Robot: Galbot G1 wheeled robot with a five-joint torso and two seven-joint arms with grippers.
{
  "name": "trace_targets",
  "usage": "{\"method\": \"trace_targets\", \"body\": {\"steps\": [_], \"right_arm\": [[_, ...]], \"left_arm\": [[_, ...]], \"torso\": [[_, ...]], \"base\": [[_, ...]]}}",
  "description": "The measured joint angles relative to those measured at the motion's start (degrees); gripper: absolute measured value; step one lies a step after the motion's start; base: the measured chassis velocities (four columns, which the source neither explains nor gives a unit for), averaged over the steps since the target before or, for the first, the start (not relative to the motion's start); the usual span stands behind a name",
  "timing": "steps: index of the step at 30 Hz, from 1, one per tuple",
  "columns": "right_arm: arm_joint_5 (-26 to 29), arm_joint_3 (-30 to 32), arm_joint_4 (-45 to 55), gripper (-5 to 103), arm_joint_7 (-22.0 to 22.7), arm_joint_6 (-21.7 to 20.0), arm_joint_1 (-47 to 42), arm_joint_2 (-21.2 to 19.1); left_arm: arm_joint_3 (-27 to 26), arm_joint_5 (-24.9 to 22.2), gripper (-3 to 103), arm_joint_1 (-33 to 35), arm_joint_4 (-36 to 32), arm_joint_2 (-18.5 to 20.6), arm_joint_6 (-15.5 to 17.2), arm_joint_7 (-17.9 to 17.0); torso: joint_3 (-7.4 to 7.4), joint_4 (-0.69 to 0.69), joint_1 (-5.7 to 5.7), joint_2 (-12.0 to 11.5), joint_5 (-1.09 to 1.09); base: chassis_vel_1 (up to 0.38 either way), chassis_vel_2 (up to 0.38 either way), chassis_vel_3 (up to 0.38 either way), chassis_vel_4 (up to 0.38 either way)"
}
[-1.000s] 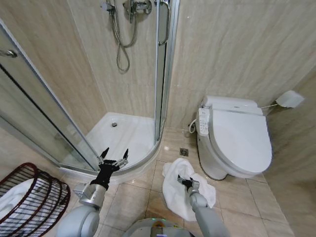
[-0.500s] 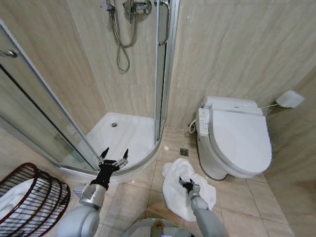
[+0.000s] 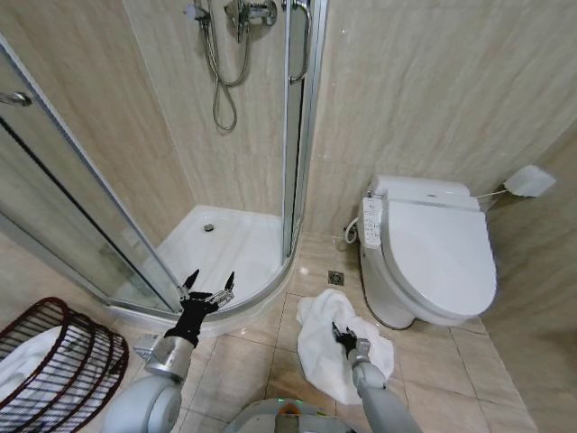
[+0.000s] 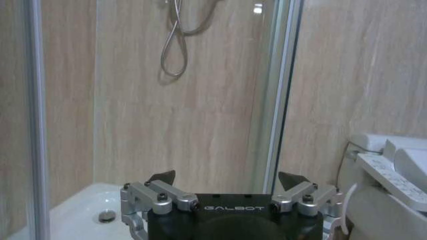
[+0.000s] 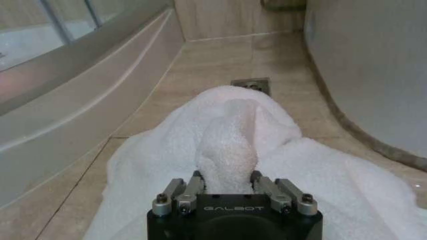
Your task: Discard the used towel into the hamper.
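Left claw [image 4: 227, 181]: black housing printed with "GALBOT" in pale letters; two silver metal finger brackets, each fastened with dark round-head screws and ending in a black pointed tip. Behind the claw, the arm is a light grey rounded shell with a silver wrist joint.

Right claw [image 5: 226, 186]: identical black "GALBOT" housing, silver brackets with dark screws on both sides of the marking. Behind it, a slim grey forearm shell.

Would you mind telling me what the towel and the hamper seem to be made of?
The towel, gripped by the right gripper, looks like white terry cotton: nubby and softly folded. The hamper seems to be coated metal wire, with thin dark red-brown bars in an open weave.
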Motion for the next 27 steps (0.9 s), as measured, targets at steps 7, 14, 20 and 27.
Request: {"method": "trace_targets", "body": {"steps": [7,14,20,27], "right_arm": [[0.1,1.9,4.9,18,-1.1,0.8,-3.0,-1.3],[-0.2,3.1,17.7,10,-2.6,1.0,-8.3,-3.1],[1.3,5.1,34.0,10,-2.5,-0.5,-14.3,-5.1],[4.0,7.3,47.1,10,-2.0,-1.3,-19.2,-7.0]], "left_arm": [[0.0,0.0,100,0.0,0.0,0.0,0.0,0.0],[0.0,0.0,100,0.0,0.0,0.0,0.0,0.0],[0.0,0.0,100,0.0,0.0,0.0,0.0,0.0],[0.0,0.0,100,0.0,0.0,0.0,0.0,0.0]], "torso": [[0.01,0.00,0.00,0.0,0.00],[0.01,-0.01,0.01,0.0,0.00],[0.01,0.00,0.01,0.0,-0.01],[0.01,-0.01,0.01,0.0,-0.01]], "base": [[0.000,0.000,0.000,0.000],[0.000,0.000,0.000,0.000],[0.000,0.000,0.000,0.000],[0.000,0.000,0.000,0.000]]}}
